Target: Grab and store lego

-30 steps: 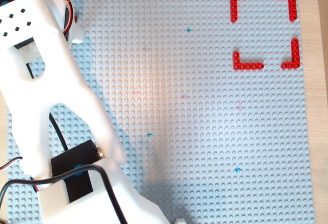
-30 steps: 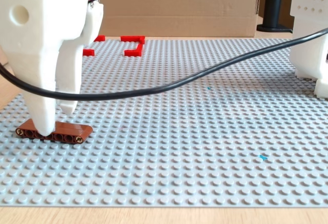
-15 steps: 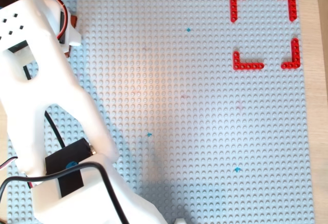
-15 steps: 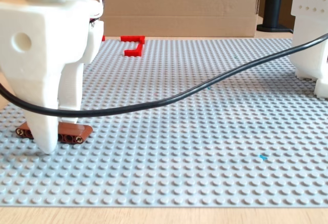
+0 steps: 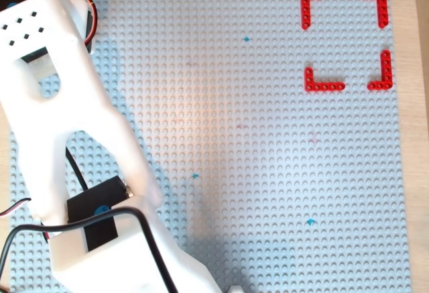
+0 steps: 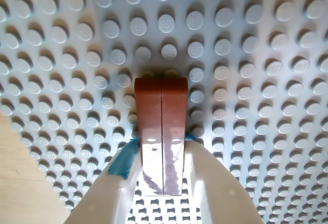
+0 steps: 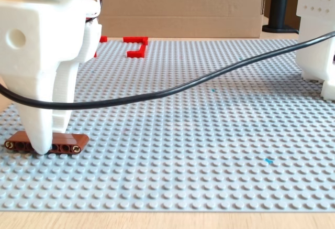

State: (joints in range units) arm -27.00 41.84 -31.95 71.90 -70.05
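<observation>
Closing in on the brick

My gripper [image 7: 42, 148] has shifted so its fingers now straddle the lego [image 6: 161, 131], clasping it lightly where it lies on the grey baseplate [image 7: 209, 134] near the edge; lifting comes next, I judge.

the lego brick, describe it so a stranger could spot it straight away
Start at the large grey studded baseplate and go to its near-left corner in the fixed view, under the white gripper. The lego lies flat between the jaws: a long, narrow reddish-brown brick, unlike the bright red L-shaped corner pieces.
</observation>
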